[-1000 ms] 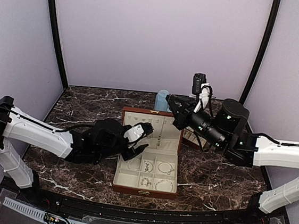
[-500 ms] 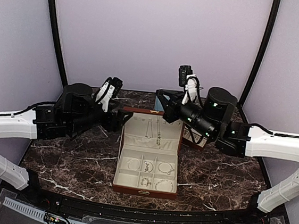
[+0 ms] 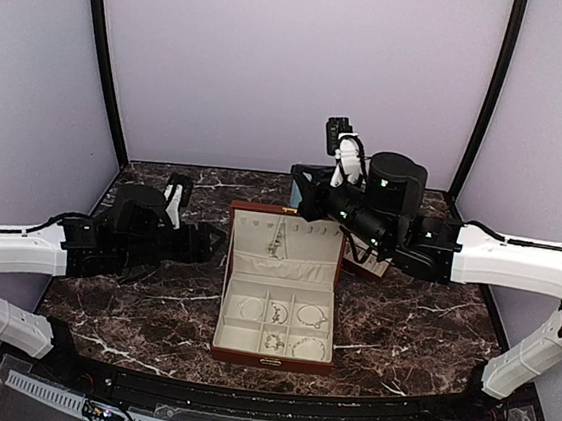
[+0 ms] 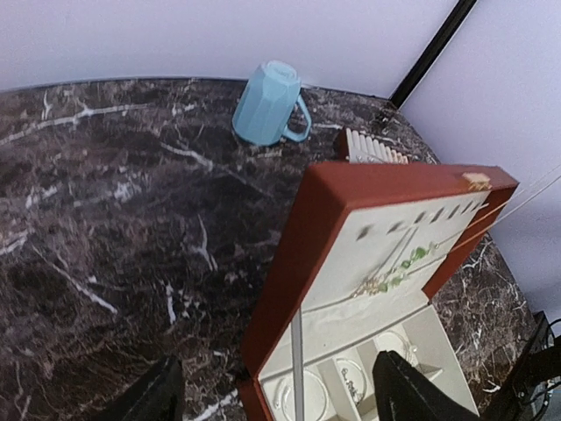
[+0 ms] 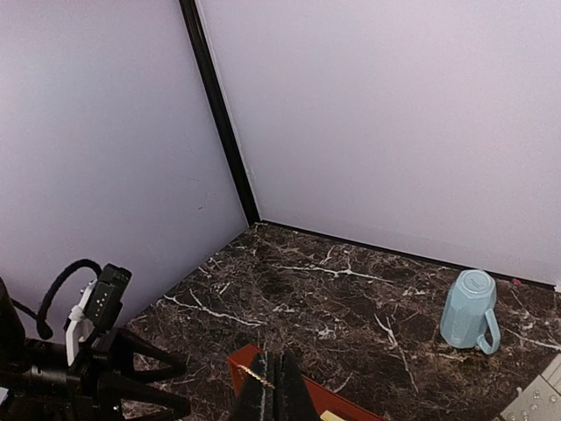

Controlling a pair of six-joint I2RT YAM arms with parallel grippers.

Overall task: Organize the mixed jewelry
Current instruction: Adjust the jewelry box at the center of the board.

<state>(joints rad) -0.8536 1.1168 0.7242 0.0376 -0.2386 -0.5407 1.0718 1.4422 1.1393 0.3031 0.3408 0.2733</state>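
Note:
The reddish-brown box (image 3: 271, 358) stands open, its cream lid (image 4: 386, 254) upright. Silvery jewelry pieces (image 3: 296, 315) lie in its lower compartments. A thin necklace with green beads (image 4: 396, 268) hangs against the lid (image 3: 278, 238). Its fine strands run up and to the right out of the left wrist view. My right gripper (image 5: 273, 391) is shut, with a thin gold chain (image 5: 256, 375) across its fingers. It hovers above the lid's top edge (image 3: 300, 199). My left gripper (image 4: 280, 396) is open just left of the box (image 3: 218, 239), holding nothing.
A blue mug (image 4: 267, 103) stands upside down at the back of the marble table (image 5: 469, 311). A cream slotted tray (image 4: 372, 147) lies behind and to the right of the box. Purple walls close in the back and sides.
My left gripper has pulled out of the box, swung back to its left side and opened wider. My right gripper has moved left over the lid.

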